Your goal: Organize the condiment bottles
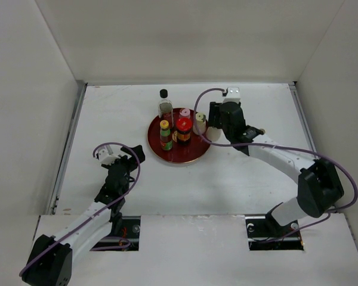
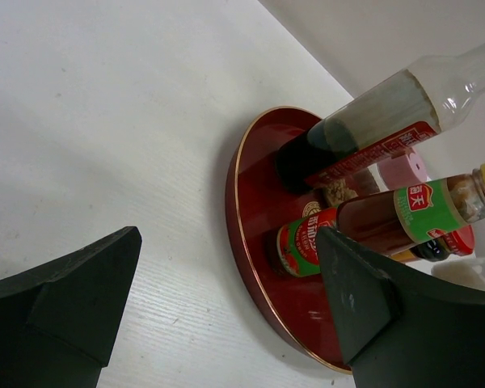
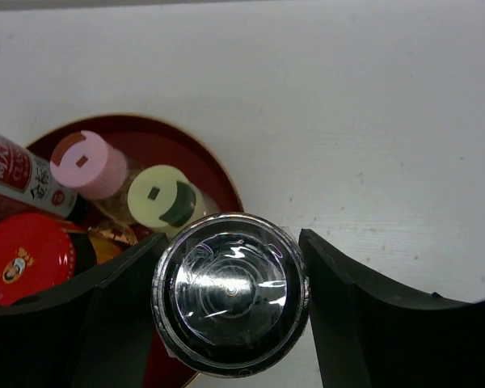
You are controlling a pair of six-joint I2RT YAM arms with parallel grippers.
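Round, glossy grey-lidded jar (image 3: pixel 230 295) tight within right hand (image 3: pixel 230 246); left hand (image 2: pixel 226 234) agape.

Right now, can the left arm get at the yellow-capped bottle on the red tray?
Probably yes. The left gripper is open, left of the red tray, and the yellow-capped bottle stands on the tray's left side, with only bare table between. The red-lidded jar stands close beside it, so room is tight.
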